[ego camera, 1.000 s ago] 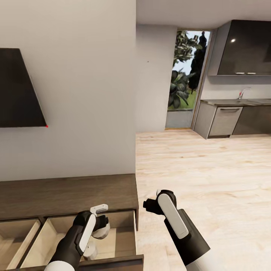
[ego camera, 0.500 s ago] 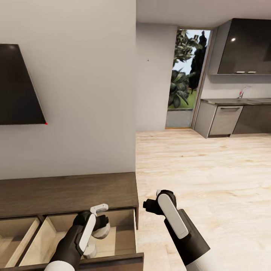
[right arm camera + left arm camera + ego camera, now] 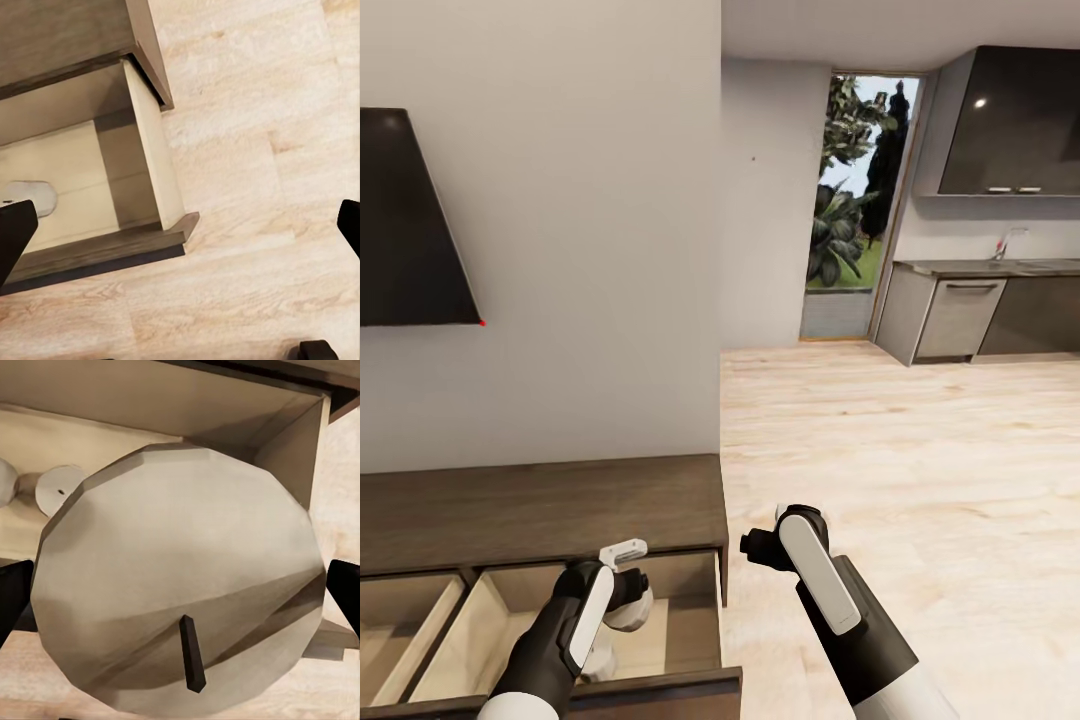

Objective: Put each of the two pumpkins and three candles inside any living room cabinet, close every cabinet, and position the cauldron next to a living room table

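A robot stands over a long, low dark-wood cabinet [image 3: 540,505] at the lower left of the head view, with both of its wide drawers pulled open to show pale beige insides. The left gripper [image 3: 622,590] hangs over the right-hand drawer, clamped on a stubby grey-tan candle [image 3: 176,577]; in the left wrist view the candle's faceted top and dark wick loom close, black fingertips at either side of it. Compared with a second ago, this gripper has sunk a little lower into the drawer opening, and the whole view has tipped slightly. Another candle [image 3: 60,489] already lies deeper in the same drawer, seen also from the right wrist as a pale shape on the drawer floor [image 3: 30,196]. The right gripper [image 3: 760,548] hovers over bare plank floor just beside the cabinet's end, fingers apart and holding nothing. I judge the held candle is close to release; after that, the drawers need shutting. No pumpkin or cauldron can be seen here.
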You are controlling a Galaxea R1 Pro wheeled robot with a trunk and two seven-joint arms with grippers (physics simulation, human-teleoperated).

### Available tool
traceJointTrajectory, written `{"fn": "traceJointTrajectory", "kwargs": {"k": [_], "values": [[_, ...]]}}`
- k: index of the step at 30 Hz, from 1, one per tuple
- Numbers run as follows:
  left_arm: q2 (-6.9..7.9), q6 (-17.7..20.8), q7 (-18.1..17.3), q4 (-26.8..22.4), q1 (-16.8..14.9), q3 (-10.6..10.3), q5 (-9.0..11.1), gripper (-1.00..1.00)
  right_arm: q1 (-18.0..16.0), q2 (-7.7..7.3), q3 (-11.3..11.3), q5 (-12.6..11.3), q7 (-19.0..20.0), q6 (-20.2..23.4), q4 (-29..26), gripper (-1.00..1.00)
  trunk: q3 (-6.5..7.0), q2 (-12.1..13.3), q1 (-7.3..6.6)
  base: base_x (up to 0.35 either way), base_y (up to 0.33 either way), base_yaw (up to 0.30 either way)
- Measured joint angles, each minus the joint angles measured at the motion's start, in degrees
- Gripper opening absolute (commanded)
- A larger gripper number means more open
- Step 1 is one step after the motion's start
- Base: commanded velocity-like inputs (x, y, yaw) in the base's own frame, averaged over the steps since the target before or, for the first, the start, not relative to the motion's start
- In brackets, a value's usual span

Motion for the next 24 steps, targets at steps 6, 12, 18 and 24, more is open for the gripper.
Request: {"fn": "traceJointTrajectory", "kwargs": {"k": [6,12,18,24], "values": [[0.0,0.0,0.1,0.0,0.0,0.0,0.0,-1.0,0.0,0.0,0.0,0.0,0.0,0.0,0.0,1.0,-1.08,-2.4,1.32,-0.058,0.0,0.0],[0.0,0.0,0.1,0.0,0.0,0.0,0.0,-1.0,0.0,0.0,0.0,0.0,0.0,0.0,0.0,1.0,-2.15,-4.8,2.64,-0.004,0.0,0.0],[0.0,-0.1,0.0,0.0,0.0,0.0,0.0,-1.0,0.0,0.0,0.0,-0.1,0.0,0.0,0.0,1.0,-3.23,-7.2,3.95,-0.09,0.0,0.0],[0.0,-0.1,0.0,0.0,0.0,0.0,0.0,-1.0,0.0,0.0,0.0,-0.1,0.0,0.0,0.0,1.0,-4.31,-9.6,5.27,-0.102,0.0,0.0]]}}
